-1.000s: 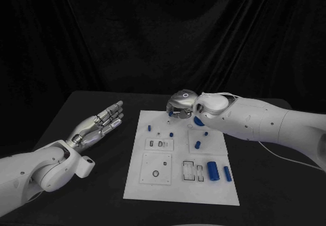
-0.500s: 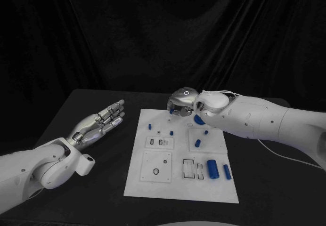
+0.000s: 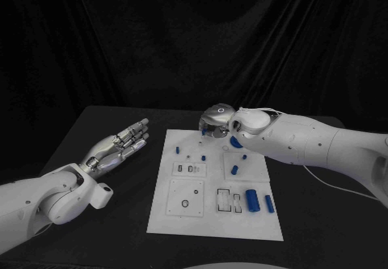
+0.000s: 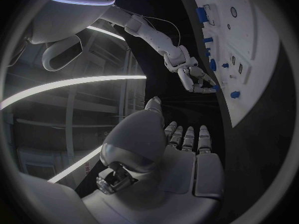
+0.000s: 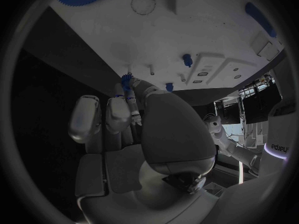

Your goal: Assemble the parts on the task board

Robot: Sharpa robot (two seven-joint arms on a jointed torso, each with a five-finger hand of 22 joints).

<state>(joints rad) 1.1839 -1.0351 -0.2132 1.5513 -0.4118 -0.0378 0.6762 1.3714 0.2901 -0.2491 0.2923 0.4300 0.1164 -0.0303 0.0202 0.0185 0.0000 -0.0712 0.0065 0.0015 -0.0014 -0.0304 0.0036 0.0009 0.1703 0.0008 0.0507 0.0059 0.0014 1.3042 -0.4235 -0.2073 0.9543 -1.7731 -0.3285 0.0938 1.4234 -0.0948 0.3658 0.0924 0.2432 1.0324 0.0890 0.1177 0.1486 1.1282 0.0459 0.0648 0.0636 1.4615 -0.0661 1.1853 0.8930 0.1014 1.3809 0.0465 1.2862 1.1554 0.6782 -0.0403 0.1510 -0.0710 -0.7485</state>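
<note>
1. The robot's right silver many-fingered hand (image 3: 217, 122) hangs over the far end of the white rectangular task board (image 3: 182, 221), with its bulky white right arm (image 3: 315, 147) slanting across the board's far right corner and blocking approach from that side.
2. The left silver hand (image 3: 121, 144) is held open, fingers apart, above the black table (image 3: 97, 235) just beside the board's left edge; bare table shows between them.
3. Small upright blue pegs (image 3: 178, 149) stand in the far half, spaced apart.
4. Two blue cylinders (image 3: 252, 200) lie near the right edge.
5. The board's near left quarter is flat, with shallow recesses.
</note>
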